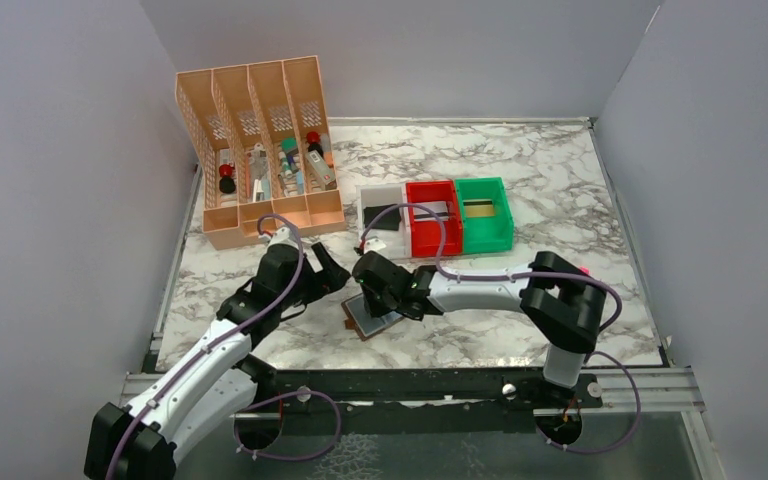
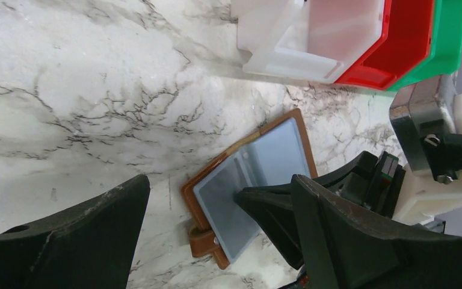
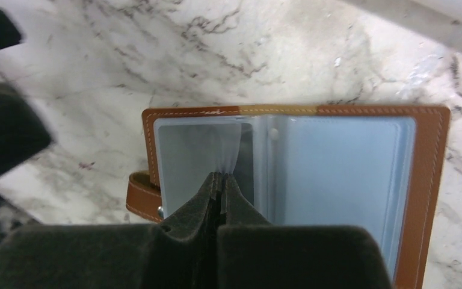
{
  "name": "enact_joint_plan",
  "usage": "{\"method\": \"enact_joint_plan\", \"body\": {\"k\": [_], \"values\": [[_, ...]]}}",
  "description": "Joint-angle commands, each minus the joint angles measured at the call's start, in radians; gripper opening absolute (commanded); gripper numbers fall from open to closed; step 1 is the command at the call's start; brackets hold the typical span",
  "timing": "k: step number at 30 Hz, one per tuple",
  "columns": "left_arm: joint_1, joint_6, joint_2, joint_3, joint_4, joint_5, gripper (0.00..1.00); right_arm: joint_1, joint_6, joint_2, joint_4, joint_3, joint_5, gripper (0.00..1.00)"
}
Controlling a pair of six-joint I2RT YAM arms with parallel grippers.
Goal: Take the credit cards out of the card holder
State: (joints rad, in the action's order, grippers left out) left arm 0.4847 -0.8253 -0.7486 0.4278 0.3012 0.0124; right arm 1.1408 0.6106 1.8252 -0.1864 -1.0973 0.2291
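Observation:
The brown card holder [image 1: 372, 320] lies open on the marble table, its grey-blue clear sleeves facing up; it also shows in the left wrist view [image 2: 277, 150] and the right wrist view [image 3: 337, 180]. My right gripper [image 3: 222, 176] is shut on a thin clear sleeve leaf near the holder's fold, and the leaf stands up edge-on. From above, the right gripper [image 1: 388, 298] sits over the holder. My left gripper [image 2: 219, 180] is open and empty, just left of the holder [image 1: 332, 270]. I cannot tell any credit card apart from the sleeves.
A white bin [image 1: 380, 195], a red bin [image 1: 432, 237] and a green bin [image 1: 487, 237] stand in a row just behind the holder, with flat items inside. An orange slotted organizer [image 1: 260, 150] with small items stands at the back left. Grey walls enclose the table.

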Motion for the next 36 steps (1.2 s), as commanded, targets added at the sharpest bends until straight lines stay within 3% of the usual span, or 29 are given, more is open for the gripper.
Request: {"method": "enact_joint_plan", "body": {"k": [1, 12, 16, 18, 21, 24, 28, 36], "values": [[0.0, 0.038, -0.057, -0.011, -0.096, -0.134, 0.89, -0.025, 0.036, -0.075, 0.091, 0.044, -0.145, 0.01], [0.0, 0.031, -0.115, -0.03, -0.172, -0.241, 0.78, -0.11, 0.072, -0.118, 0.18, 0.117, -0.297, 0.01], [0.001, 0.033, -0.101, -0.035, -0.169, -0.243, 0.77, -0.124, 0.012, -0.104, 0.179, 0.099, -0.373, 0.01], [0.0, 0.023, -0.092, -0.034, -0.155, -0.219, 0.77, -0.124, -0.017, -0.104, 0.187, 0.111, -0.386, 0.08], [0.0, 0.0, -0.054, -0.025, -0.102, -0.142, 0.76, -0.124, -0.063, -0.125, 0.226, 0.167, -0.4, 0.33], [0.001, -0.032, 0.012, -0.026, -0.043, -0.034, 0.77, -0.121, -0.143, -0.133, 0.245, 0.191, -0.435, 0.48], [0.0, -0.073, 0.088, -0.03, 0.015, 0.063, 0.79, -0.081, -0.251, -0.133, 0.239, 0.193, -0.391, 0.58], [0.0, -0.102, 0.17, -0.023, 0.086, 0.132, 0.8, -0.021, -0.364, -0.101, 0.207, 0.154, -0.301, 0.6]]}}
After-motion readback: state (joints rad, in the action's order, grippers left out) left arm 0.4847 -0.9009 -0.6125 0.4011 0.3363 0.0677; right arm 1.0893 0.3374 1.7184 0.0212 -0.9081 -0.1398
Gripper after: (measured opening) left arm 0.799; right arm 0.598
